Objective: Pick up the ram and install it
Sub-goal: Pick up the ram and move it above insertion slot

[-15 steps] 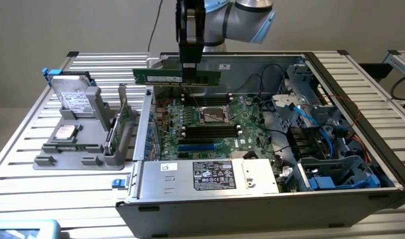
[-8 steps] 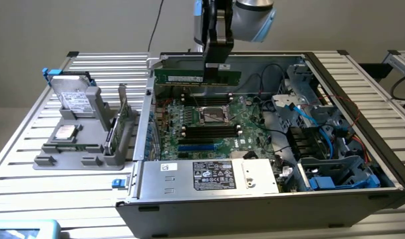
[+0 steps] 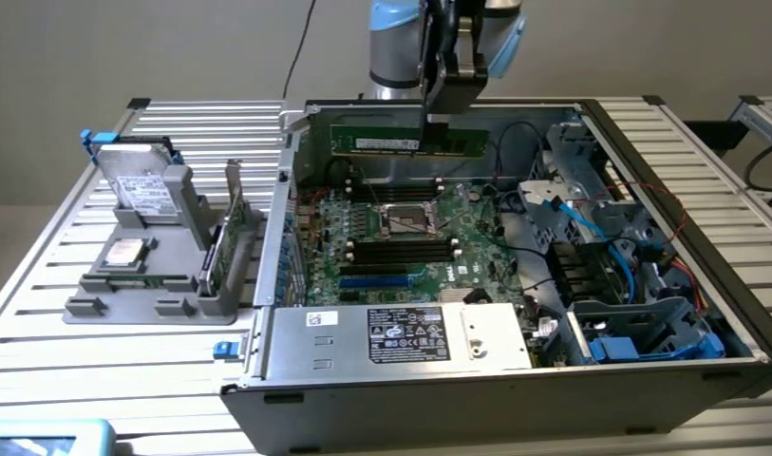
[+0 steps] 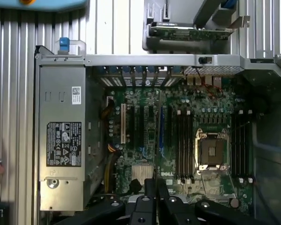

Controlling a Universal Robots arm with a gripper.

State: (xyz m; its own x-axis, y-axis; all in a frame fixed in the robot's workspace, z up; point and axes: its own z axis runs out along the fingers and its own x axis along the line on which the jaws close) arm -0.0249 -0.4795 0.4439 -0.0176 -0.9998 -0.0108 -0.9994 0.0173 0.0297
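Grip: black two-finger gripper [image 3: 437,123] closed tight on the upper edge of the ram [image 3: 386,142], a long, thin dark-green circuit-board stick with a small white label. Holds the stick near the middle of that edge. Judged reason: neither end sags, and the lower contact edge faces down, free to meet a slot.

Position: hangs in the air over the far part of the open dark-grey computer case [image 3: 487,408], above the green motherboard [image 3: 475,237]. Touches nothing but the fingers. Judged picked up but not yet installed.

Orientation: carries the long axis level and roughly parallel to the black memory slots [image 3: 399,249] on either side of the square silver processor socket [image 3: 408,218]. Judged to suit a straight descent with no twist of the wrist.

Wrist view: shows the stick edge-on, as a thin dark line running out from between the fingertips [image 4: 150,183] across the board. Cannot tell from this angle which slot lies directly beneath.

Surroundings: silver power-supply box [image 3: 399,337] with a black label at the near side of the case, well apart from the stick. Grey plastic rack [image 3: 145,285] outside the case on the exterior view's left, with a silver box-shaped hard drive [image 3: 139,185] and a taller green expansion card [image 3: 240,237] standing in it, apart from the work.
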